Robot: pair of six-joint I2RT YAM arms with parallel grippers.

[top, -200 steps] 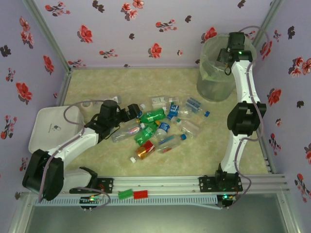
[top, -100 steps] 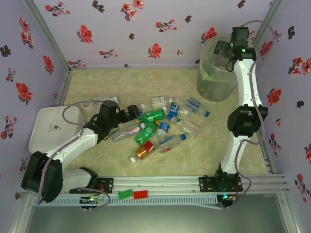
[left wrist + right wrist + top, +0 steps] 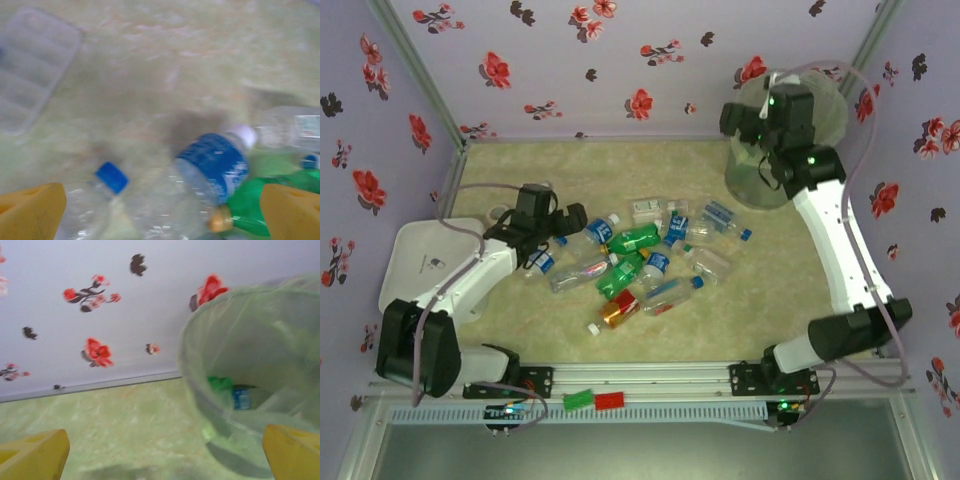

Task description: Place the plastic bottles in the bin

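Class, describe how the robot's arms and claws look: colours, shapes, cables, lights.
The left arm and right arm have white tube-like links joined by black joints. A thin grey cable loops alongside each. Green lights glow on the right arm. The left claw and right claw each have two blunt yellow fingers.

The plastic bottles (image 3: 650, 258) lay on their sides in a loose heap, well left of the bin. Most were clear with blue labels and caps, a few were green, and one amber bottle (image 3: 617, 309) lay nearest. The bin (image 3: 750, 178), translucent grey-green and bag-lined, stood upright in the far right corner. It seemingly held a green bottle (image 3: 219, 383) beside a blue-labelled one.
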